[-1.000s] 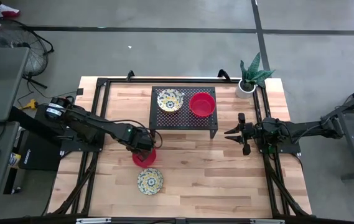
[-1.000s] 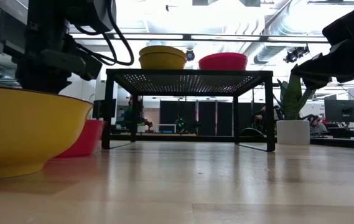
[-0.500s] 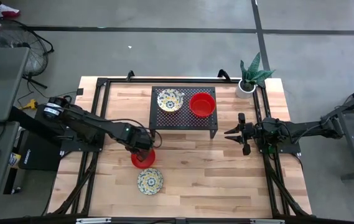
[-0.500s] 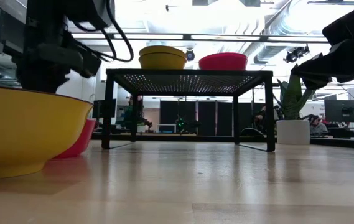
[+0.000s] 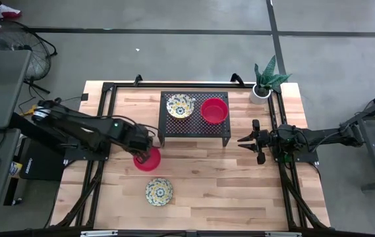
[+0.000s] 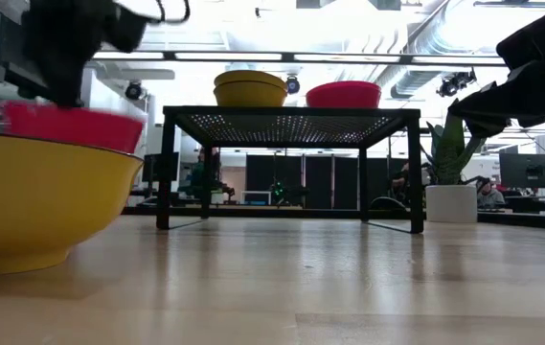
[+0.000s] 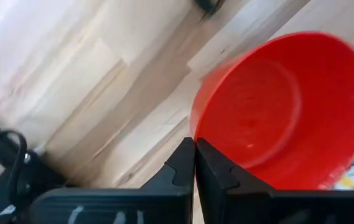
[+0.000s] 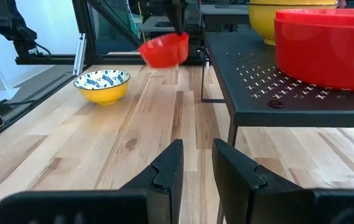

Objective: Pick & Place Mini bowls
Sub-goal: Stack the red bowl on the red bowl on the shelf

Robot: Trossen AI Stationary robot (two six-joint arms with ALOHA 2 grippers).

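My left gripper [image 5: 141,147] is shut on a glossy red mini bowl [image 5: 147,158], which hangs in the air left of the black rack [image 5: 194,133]. The bowl also shows in the low view [image 6: 71,126], the left wrist view [image 7: 282,112] and the right wrist view [image 8: 163,50]. A floral bowl [image 5: 159,191] rests on its base on the table near the near edge [image 6: 33,196]. Another floral bowl [image 5: 180,106] and a red bowl [image 5: 214,110] stand on the rack top. My right gripper [image 5: 242,140] waits right of the rack, open and touching nothing. My left gripper pinches the red bowl's rim [image 7: 196,127] between its two fingers, which come from above, pointing down. The wall sits in the narrow slit between the fingers [image 7: 180,165]. The bowl is lifted clear of the table and hangs tilted below the gripper.
A white plant pot [image 5: 260,92] stands at the table's far right corner. Black frame rails [image 5: 105,125] run along the left and right sides. Bare wood [image 5: 220,178] lies between the rack and the near edge.
My left gripper has risen with the red bowl and moved a little toward the table's left and far edges. The bowl, which stood on the table, is now lifted clear and tipped. The right arm kept still.
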